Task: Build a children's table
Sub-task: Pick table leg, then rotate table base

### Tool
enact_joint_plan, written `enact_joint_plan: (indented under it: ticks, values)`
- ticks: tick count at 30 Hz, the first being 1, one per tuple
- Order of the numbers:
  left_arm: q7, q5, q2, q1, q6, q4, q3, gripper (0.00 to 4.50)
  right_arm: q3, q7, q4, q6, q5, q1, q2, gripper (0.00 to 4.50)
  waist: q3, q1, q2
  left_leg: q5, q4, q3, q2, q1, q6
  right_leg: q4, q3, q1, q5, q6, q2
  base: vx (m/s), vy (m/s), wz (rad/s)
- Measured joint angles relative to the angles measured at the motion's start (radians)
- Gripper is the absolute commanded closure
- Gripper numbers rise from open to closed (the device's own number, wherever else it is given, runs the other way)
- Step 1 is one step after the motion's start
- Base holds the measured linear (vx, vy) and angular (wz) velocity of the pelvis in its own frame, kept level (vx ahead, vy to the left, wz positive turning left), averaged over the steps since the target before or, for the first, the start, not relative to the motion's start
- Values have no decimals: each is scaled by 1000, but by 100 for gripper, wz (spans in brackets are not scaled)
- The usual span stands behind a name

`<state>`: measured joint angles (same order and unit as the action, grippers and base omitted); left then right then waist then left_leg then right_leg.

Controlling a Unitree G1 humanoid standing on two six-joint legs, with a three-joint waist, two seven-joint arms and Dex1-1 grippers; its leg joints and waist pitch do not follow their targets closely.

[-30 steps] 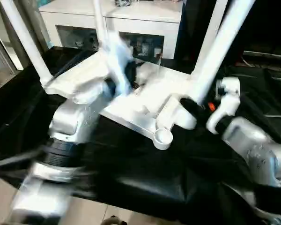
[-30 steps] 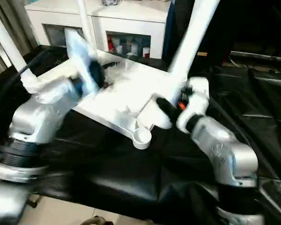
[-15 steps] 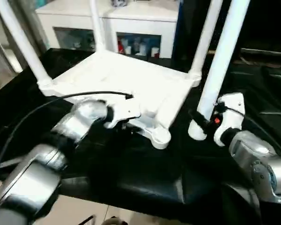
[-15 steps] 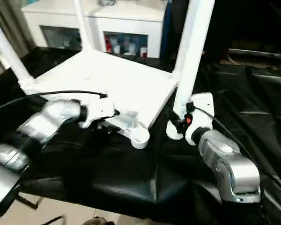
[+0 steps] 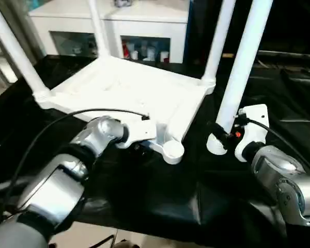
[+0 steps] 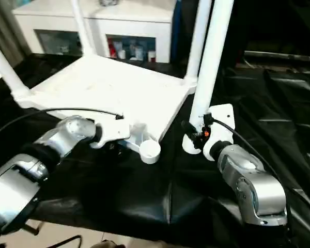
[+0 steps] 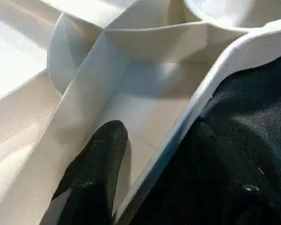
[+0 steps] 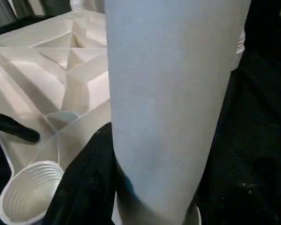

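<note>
The children's table top (image 5: 129, 85) lies upside down on the black cloth, ribs up, with three white legs (image 5: 219, 36) standing in its corner sockets. The near corner socket (image 5: 173, 151) is empty. My left gripper (image 5: 142, 144) sits at the near rim beside that socket, open. One finger (image 7: 96, 168) is inside a rib pocket and the rim wall runs between the jaws. My right gripper (image 5: 223, 135) is shut on the lower end of a loose fourth leg (image 5: 245, 67). That leg is held upright above the cloth just right of the top, with one black finger (image 8: 84, 187) against it.
A white cabinet (image 5: 113, 20) with glass-fronted shelves stands behind the work table. Black cloth (image 5: 144, 196) covers the surface and drops off at the near edge. A black cable (image 5: 67, 116) arcs over my left forearm.
My left arm has swung down from above the top to the near rim by the empty socket. My right gripper has shifted the loose leg a little and still holds it upright.
</note>
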<state>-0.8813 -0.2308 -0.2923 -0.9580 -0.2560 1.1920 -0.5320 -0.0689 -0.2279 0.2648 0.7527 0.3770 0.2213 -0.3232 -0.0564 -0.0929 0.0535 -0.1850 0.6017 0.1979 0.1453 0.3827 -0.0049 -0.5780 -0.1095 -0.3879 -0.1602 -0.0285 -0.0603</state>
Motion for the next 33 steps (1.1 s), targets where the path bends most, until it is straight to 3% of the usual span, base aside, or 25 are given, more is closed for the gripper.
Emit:
enact_joint_plan:
  ticks: [6,17,23,26,33]
  values:
    - [-39,-30,4,-36,9,39,-1,266,34,-51,30,10,1,-33,-44,262,0,6,1,0,0,0,0,0,0,0,0,0,0,1,0,0,0,0]
    - [-171,-54,4,-82,77,48,6,332,38,-77,30,9,0,-32,-52,262,-1,6,1,0,0,0,0,0,1,0,0,-1,2,-4,0,0,0,0]
    - [-289,41,65,-87,259,46,106,357,42,-86,29,7,-3,-32,-52,262,0,3,2,-1,0,1,0,0,2,0,0,-1,2,-4,0,0,0,0]
    - [-238,81,105,-83,350,44,158,377,41,-83,29,7,-4,-32,-52,262,1,5,3,-1,0,1,0,0,1,0,0,-1,2,-5,0,0,0,0]
    - [58,211,190,-18,494,-19,338,404,36,-61,29,18,1,-35,-21,262,2,18,5,-1,0,0,1,-2,2,1,-2,-1,3,-7,0,0,0,0]
